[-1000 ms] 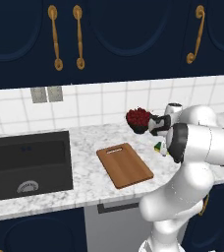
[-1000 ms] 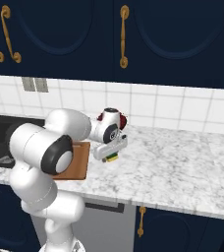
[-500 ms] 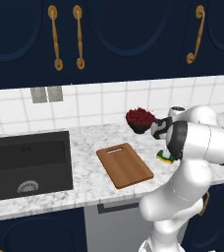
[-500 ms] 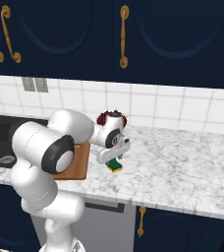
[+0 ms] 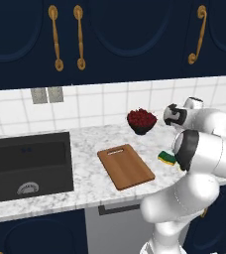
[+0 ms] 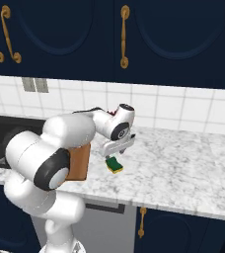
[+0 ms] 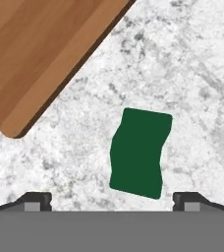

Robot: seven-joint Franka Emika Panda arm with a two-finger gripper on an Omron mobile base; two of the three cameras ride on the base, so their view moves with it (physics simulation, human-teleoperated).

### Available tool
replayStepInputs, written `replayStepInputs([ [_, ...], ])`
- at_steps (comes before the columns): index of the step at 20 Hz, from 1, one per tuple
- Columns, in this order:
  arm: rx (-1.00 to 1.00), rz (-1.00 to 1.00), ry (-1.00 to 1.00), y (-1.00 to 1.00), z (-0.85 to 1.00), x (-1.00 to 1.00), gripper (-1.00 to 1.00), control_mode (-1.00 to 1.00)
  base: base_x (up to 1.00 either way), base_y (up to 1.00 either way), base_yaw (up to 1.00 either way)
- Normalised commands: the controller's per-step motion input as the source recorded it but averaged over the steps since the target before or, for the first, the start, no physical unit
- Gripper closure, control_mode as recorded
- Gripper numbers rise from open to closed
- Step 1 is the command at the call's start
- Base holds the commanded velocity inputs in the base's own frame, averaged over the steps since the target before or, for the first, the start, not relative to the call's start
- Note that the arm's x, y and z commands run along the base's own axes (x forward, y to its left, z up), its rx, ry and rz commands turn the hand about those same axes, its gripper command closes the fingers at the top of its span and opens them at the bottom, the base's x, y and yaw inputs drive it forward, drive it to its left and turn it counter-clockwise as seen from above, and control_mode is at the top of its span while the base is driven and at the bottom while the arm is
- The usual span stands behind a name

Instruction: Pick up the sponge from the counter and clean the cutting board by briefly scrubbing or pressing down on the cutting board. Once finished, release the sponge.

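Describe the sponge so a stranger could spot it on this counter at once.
Start at the white marble counter and find the brown cutting board right of the black sink. Just off the board's right edge lies the sponge, apart from it. It is the small yellow block topped dark green, unlike the dark bowl behind.

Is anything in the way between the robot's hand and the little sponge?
Nothing visible is. In the hand view the sponge lies green side up on bare counter, between and just ahead of the open gripper. The cutting board sits off to one side, apart from the sponge.
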Motion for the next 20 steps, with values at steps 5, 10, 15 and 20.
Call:
replayStepInputs([
  [5,0.01,-0.27,-0.05,0.65,0.49,-0.79,-1.0,-1.0,0.0,0.0,0.0],
  [10,0.08,-0.26,-0.07,0.47,0.39,-0.84,-1.0,-1.0,0.0,0.0,0.0],
  [15,0.0,-0.31,-0.15,0.14,0.4,-1.0,-1.0,-1.0,0.0,0.0,0.0],
  [20,-0.09,-0.21,-0.22,0.21,0.53,-1.0,-1.0,-1.0,0.0,0.0,0.0],
])
